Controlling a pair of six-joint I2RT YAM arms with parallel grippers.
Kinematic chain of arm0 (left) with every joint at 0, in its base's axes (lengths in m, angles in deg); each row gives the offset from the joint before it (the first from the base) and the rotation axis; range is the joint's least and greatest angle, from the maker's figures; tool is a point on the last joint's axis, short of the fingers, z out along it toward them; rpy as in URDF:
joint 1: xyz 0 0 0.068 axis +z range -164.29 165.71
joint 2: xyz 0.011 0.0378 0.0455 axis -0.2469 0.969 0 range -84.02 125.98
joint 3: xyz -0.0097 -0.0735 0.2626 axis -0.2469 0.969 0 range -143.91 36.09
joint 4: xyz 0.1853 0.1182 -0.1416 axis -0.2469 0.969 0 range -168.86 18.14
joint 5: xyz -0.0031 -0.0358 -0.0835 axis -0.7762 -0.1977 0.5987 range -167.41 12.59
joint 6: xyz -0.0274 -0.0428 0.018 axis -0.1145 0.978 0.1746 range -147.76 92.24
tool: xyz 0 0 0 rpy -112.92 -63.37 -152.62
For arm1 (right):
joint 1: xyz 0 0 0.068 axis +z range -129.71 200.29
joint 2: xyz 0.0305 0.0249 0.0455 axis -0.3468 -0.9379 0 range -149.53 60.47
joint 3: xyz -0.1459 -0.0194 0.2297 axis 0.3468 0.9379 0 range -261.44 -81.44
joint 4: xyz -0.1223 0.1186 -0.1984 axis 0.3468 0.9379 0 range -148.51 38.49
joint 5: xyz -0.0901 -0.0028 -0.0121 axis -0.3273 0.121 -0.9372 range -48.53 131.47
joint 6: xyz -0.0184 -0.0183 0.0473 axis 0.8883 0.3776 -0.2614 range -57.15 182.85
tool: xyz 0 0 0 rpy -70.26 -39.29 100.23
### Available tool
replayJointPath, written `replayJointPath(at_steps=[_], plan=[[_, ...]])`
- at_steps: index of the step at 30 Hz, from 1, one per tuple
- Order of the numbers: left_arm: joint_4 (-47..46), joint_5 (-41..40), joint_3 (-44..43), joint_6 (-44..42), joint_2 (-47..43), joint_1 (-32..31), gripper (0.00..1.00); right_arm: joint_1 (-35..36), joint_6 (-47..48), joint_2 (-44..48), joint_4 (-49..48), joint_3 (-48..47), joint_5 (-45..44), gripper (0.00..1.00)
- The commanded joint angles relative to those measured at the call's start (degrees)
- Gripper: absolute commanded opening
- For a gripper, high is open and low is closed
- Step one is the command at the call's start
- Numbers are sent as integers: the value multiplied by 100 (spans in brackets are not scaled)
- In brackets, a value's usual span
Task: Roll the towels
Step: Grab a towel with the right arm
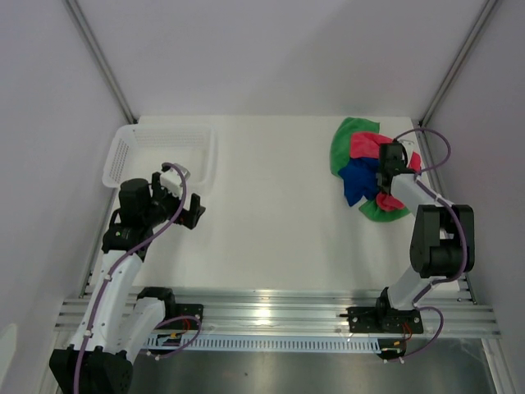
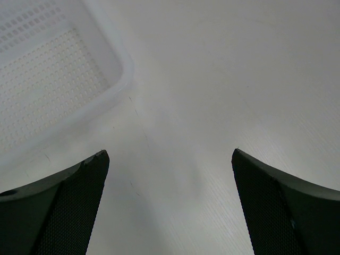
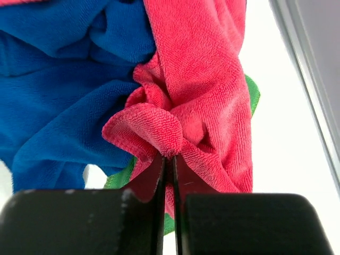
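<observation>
**Right wrist view: pink towel pinched at the pile**

The right gripper [image 3: 169, 159] was closed on a fold of the pink towel [image 3: 202, 79], its two fingers nearly meeting with the cloth caught between them. The blue towel [image 3: 58, 79] lay bunched just to the left, touching the pink one, and the green towel [image 3: 254, 93] showed beneath both. From above, all three sat in one crumpled heap at the far right of the table [image 1: 271, 213] — none rolled. The left gripper [image 2: 169, 154] hovered wide open and empty above bare table, near a corner of the white basket [image 2: 125, 69] at the far left
</observation>
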Motion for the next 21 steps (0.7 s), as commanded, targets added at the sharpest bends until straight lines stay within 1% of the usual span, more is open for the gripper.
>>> replayJointPath(at_steps=[1,2,5,7,10,11,13,14,16,17,18,20,21], plan=[[55,139,-245,-78,-34,-40,99,-186,-2,429,-69,34,-103,2],[46,148,-245,-78,-17,-40,99,-196,-11,481,-78,26,-85,0],[46,165,-263,-78,1,-40,100,-240,7,604,-35,-44,-129,0],[37,183,-263,-78,1,-40,99,-258,33,727,0,-106,-348,0],[37,244,-298,-60,18,-40,99,-372,42,1184,18,-386,-595,0],[63,271,-324,-51,27,-40,99,-503,-10,1420,18,-683,-595,0],[81,306,-377,-43,53,-40,100,-591,-37,1597,62,-1176,-726,0],[116,324,-429,-43,62,-40,99,-609,-29,1642,88,-1831,-814,0],[142,341,-483,-51,98,-40,99,-601,-46,1616,167,-2607,-946,0],[160,359,-509,-51,98,-40,100,-583,-72,1598,159,-2994,-929,0],[186,376,-570,-60,124,-40,99,-566,-90,1502,63,-3729,-781,0],[204,385,-588,-60,150,-40,100,-469,-64,1405,-156,-4357,-552,0],[204,394,-632,-60,150,-40,99,-295,67,1266,-349,-4908,-412,0]])
